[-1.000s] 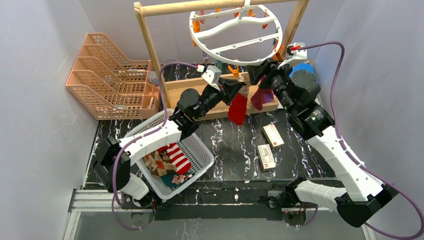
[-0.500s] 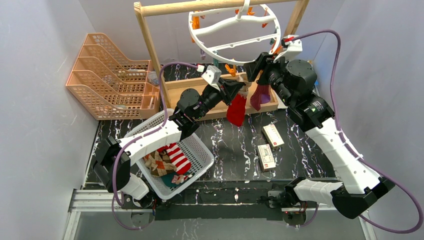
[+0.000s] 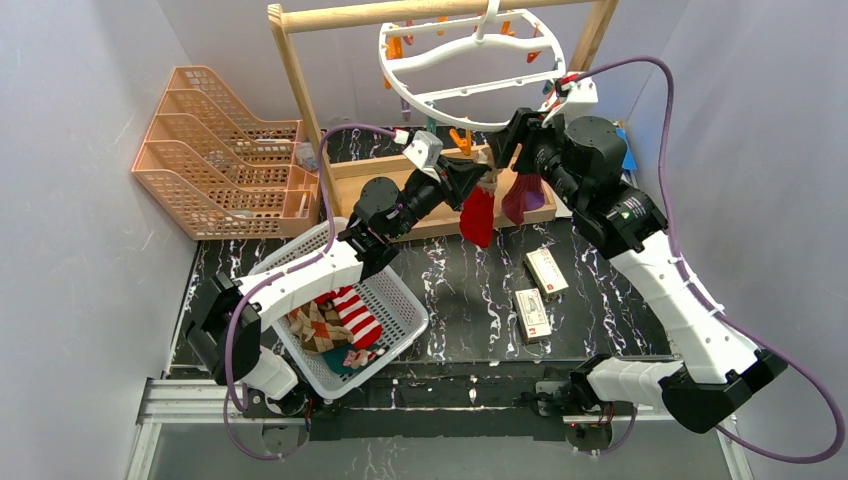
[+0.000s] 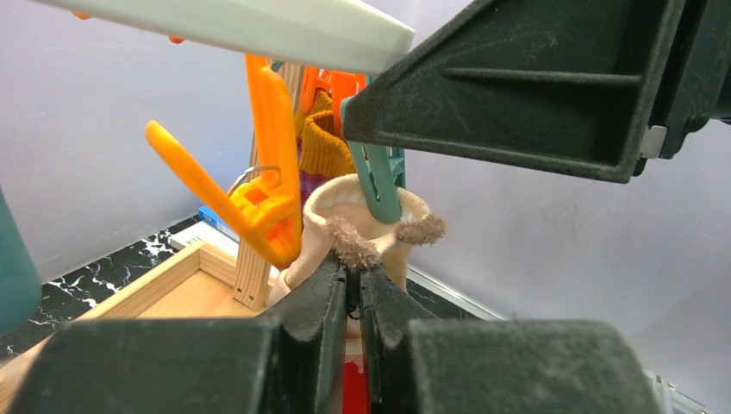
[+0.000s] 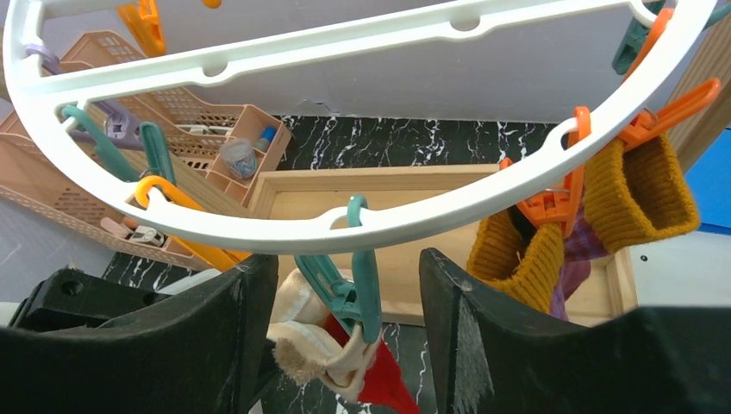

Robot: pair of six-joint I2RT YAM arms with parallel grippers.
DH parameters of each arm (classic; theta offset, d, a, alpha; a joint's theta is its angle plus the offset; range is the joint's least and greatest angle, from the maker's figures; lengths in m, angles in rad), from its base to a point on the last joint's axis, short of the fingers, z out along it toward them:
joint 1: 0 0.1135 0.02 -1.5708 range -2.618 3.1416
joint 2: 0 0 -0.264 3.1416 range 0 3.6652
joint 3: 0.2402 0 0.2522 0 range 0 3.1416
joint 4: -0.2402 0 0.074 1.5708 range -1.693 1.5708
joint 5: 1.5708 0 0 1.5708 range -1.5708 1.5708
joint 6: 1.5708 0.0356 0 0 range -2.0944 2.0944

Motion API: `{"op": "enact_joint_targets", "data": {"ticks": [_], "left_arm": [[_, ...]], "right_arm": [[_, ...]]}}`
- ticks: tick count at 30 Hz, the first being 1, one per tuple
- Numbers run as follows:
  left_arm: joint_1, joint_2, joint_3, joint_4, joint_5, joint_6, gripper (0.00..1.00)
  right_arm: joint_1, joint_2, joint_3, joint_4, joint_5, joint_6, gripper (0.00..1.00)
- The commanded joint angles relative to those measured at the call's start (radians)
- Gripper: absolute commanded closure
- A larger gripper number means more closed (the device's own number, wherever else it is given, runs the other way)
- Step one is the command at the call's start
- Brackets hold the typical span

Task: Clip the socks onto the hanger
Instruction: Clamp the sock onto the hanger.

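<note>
**Fig.** Black, white-veined marble surface [image 3: 470,300] carrying: peach plastic tiered letter tray [image 3: 215,160], far left; light wooden frame rack [image 3: 300,95], centre back; white mesh plastic basket [image 3: 405,300], near left; two small white cardboard boxes [image 3: 546,272] [image 3: 532,312], lying near each other to its right.

Hanger [image 3: 484,36] hook cut off at top edge; red sock's cuff partly hidden behind left gripper [image 4: 353,276]; boxes [image 3: 546,272] print unreadable.
</note>
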Motion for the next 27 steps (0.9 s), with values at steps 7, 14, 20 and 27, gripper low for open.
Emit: {"op": "enact_joint_targets", "data": {"ticks": [7,14,20,27], "left_arm": [[-0.005,-0.011,0.028,0.042,0.002,0.009,1.0],[-0.005,-0.011,0.032,0.042,0.004,0.009,1.0],[-0.005,-0.01,0.032,0.042,0.006,0.009,1.0],[-0.005,-0.01,0.031,0.042,0.006,0.006,1.0]], "right_arm": [[-0.003,0.034,0.08,0.022,0.001,-0.027,0.33],[-0.003,0.032,0.07,0.042,0.014,-0.027,0.37],[-0.004,0.034,0.069,0.043,-0.001,-0.034,0.36],[-0.004,0.029,0.065,0.051,0.001,-0.038,0.45]]}}
